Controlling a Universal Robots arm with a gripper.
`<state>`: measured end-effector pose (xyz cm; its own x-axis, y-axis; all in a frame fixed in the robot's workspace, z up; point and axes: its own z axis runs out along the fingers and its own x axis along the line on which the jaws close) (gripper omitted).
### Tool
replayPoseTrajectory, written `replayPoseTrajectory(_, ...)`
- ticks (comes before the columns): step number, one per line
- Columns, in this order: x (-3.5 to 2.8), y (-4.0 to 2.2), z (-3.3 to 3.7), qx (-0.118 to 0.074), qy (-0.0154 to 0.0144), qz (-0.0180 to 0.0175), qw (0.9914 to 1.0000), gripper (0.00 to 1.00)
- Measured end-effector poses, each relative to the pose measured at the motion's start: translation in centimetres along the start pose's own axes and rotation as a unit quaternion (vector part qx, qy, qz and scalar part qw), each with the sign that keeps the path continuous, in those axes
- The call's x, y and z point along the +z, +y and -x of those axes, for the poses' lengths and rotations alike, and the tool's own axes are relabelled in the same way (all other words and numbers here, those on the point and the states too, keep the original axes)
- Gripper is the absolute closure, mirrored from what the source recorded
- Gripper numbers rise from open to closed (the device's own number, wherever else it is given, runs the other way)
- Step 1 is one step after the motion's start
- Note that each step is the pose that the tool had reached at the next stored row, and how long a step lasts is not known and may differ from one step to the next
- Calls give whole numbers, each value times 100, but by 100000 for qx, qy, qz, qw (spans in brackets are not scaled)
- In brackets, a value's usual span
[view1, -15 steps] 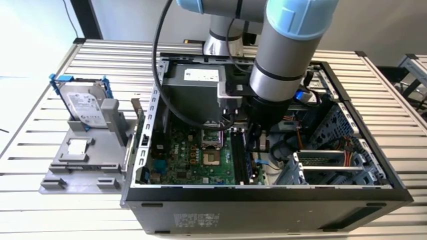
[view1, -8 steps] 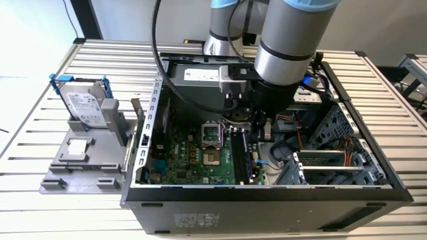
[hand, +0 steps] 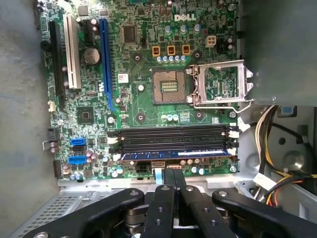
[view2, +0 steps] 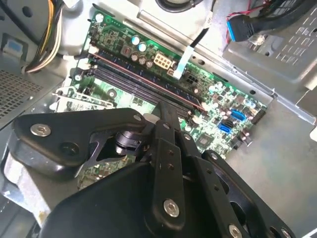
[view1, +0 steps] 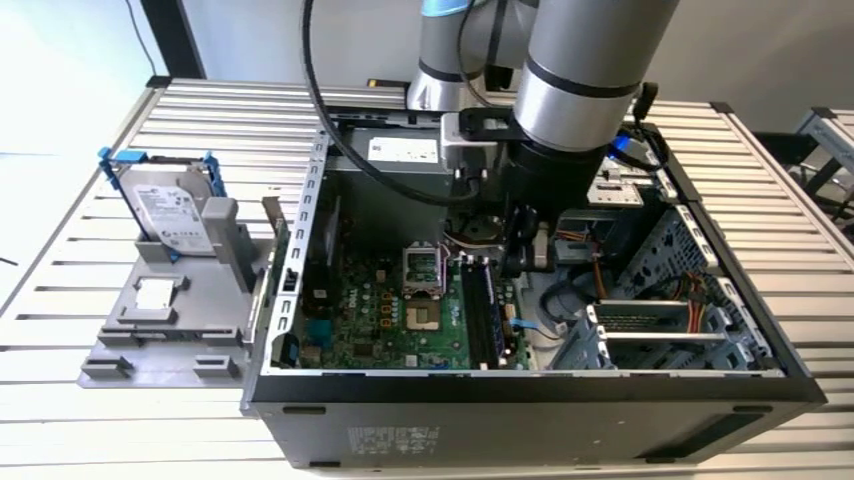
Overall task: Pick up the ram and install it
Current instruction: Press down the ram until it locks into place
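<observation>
Slatted metal forms the table (view1: 80, 300) on which the open computer case (view1: 534, 400) lies on its side. To the exterior view's left of the case, a grey stand (view1: 160, 335) carries a silver hard drive (view1: 171, 212) in a blue frame, leaning upright, with a small square silver chip (view1: 155, 292) lying flat below it. Within the case, the green motherboard (hand: 148, 59) shows its open processor socket (hand: 169, 86), with the metal retention frame (hand: 221, 83) swung aside next to it. The silver robot arm (view1: 587, 60) reaches down into the case, above the memory slots (hand: 173, 139).

The ram (hand: 176, 155) sits in the outermost slot, the one nearest the board's edge, its blue face lying along the slot's length; in the second wrist view it appears as a thin reddish-edged strip (view2: 148, 79) among the long black slots. The gripper (hand: 172, 176) is a little above the stick, its black fingers (hand: 168, 184) drawn close together with nothing between them, tips in the air, not touching the ram.
</observation>
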<state>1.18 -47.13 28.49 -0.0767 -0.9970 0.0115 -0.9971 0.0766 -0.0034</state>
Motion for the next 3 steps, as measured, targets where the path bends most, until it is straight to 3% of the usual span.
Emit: replayPoseTrajectory(3, -1, 0, 0, -2, 10, 49, 100000, 100)
